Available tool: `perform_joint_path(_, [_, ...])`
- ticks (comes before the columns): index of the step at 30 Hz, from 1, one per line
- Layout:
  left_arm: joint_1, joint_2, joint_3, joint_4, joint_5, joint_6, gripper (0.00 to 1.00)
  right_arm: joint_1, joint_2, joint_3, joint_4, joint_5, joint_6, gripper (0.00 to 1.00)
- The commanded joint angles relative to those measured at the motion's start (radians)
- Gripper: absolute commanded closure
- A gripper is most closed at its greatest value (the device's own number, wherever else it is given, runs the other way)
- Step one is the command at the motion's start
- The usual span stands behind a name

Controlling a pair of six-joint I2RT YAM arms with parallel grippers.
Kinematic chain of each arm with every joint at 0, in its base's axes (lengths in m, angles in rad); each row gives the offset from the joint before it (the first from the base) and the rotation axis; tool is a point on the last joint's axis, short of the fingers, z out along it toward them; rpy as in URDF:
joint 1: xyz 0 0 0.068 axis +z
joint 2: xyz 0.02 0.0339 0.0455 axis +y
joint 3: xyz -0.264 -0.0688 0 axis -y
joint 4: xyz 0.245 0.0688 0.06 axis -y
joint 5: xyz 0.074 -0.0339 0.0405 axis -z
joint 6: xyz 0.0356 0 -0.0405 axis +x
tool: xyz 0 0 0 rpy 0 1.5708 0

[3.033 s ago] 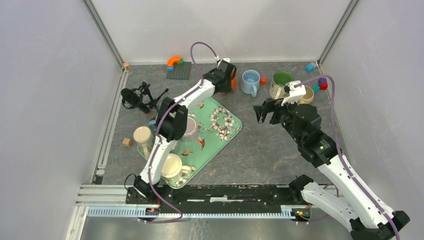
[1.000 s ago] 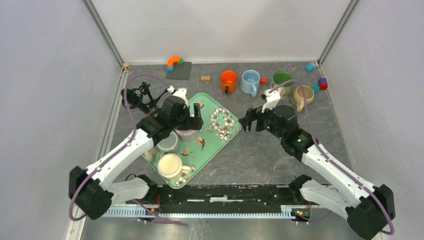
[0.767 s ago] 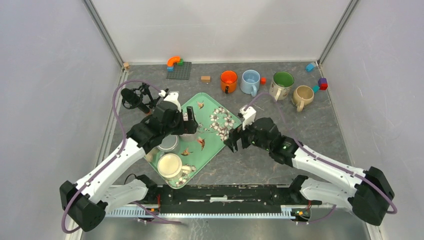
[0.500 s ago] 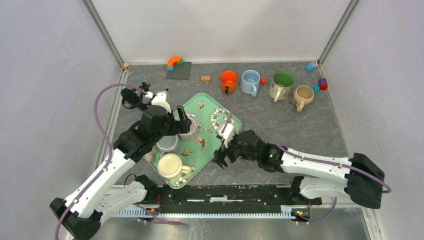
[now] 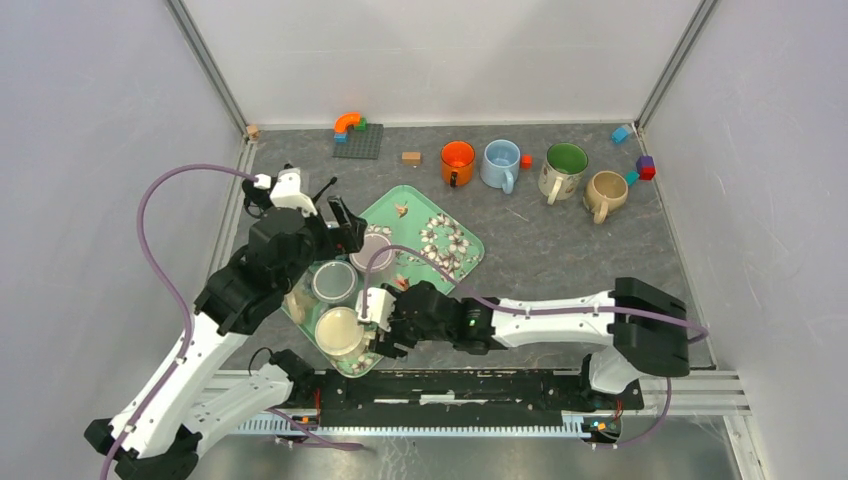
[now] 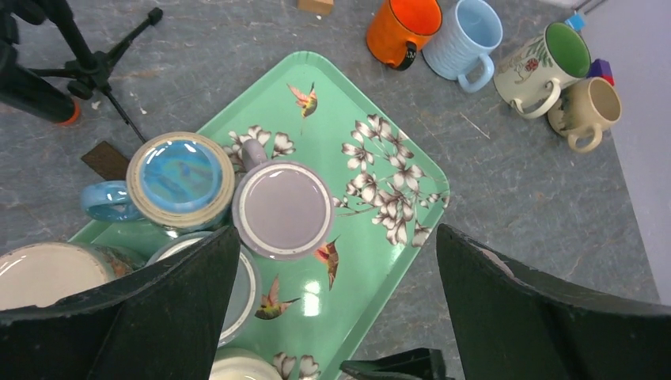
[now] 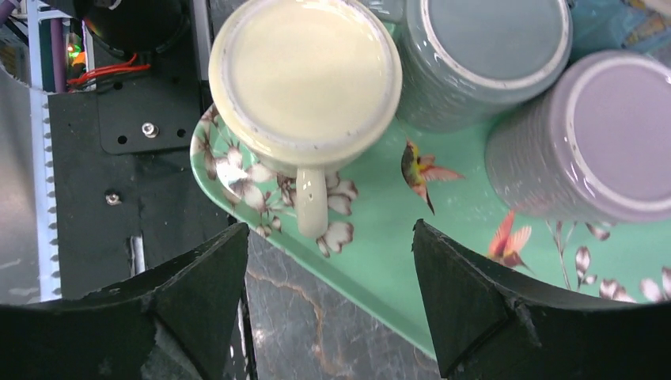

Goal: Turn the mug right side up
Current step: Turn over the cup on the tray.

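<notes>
Several mugs stand upside down on the green floral tray (image 5: 445, 245): a cream mug (image 5: 340, 331), a grey one (image 5: 333, 282) and a lilac one (image 5: 377, 251). My right gripper (image 5: 380, 325) is open at the tray's near corner. In the right wrist view, the gripper (image 7: 331, 228) hangs just above the tip of the cream mug's (image 7: 305, 71) handle (image 7: 311, 198), without touching it. My left gripper (image 6: 336, 231) is open, high over the tray, and holds nothing. Below it are the lilac mug (image 6: 282, 209) and a blue mug (image 6: 180, 176).
Upright mugs line the back of the table: orange (image 5: 457, 160), light blue (image 5: 500, 162), green-lined (image 5: 563, 168) and beige (image 5: 604, 192). A small black tripod (image 5: 265, 190) stands left of the tray. A grey baseplate (image 5: 358, 140) lies at the back. The black base rail (image 7: 158, 111) runs beside the tray's near corner.
My right arm has swung from the middle of the table to the tray's near corner beside the cream mug, its jaws narrowing a little. My left arm has drawn back toward the left.
</notes>
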Motion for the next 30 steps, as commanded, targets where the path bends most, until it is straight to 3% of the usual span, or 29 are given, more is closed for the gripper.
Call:
perform_joint_path(1, [0.003, -0.036, 0.062, -0.016, -0.069, -0.013, 0.00, 0.019, 0.081, 0.101, 0.005, -0.003, -0.061, 0.20])
perform_joint_path(9, [0.003, -0.059, 0.095, -0.016, -0.116, 0.003, 0.00, 0.040, 0.198, 0.191, -0.045, -0.001, -0.107, 0.33])
perform_joint_path(22, [0.003, -0.053, 0.073, 0.013, -0.105, 0.012, 0.00, 0.043, 0.298, 0.265, -0.055, 0.028, -0.136, 0.40])
perform_joint_path(30, [0.003, -0.047, 0.063, 0.025, -0.105, 0.016, 0.00, 0.043, 0.330, 0.283, -0.068, 0.049, -0.150, 0.51])
